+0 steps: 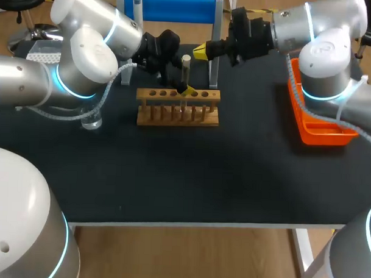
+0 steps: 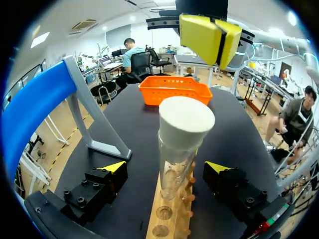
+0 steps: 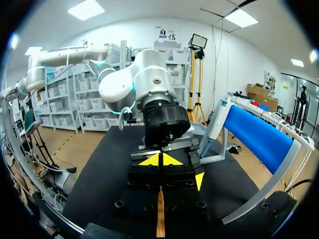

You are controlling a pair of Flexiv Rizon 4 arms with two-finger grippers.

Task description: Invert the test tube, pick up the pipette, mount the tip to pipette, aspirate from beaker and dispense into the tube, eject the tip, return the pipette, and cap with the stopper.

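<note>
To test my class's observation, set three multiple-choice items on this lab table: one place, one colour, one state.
1. The stoppered clear glass test tube stands: A in the wooden peg rack; B on the floor; C in a cup.
2. The rectangular plastic tray is: A blue; B orange; C green.
3. The left tool is: A shut on the tube; B open; C missing.
Answers: A, it rises from the rack; B, it shows orange; B, both yellow fingertips stand clear of the tube.

Bare table [image 1: 190,176] before rack [image 1: 178,108] free; right claw [image 1: 201,51] apparently crowds tube [image 1: 185,69] top.
</note>
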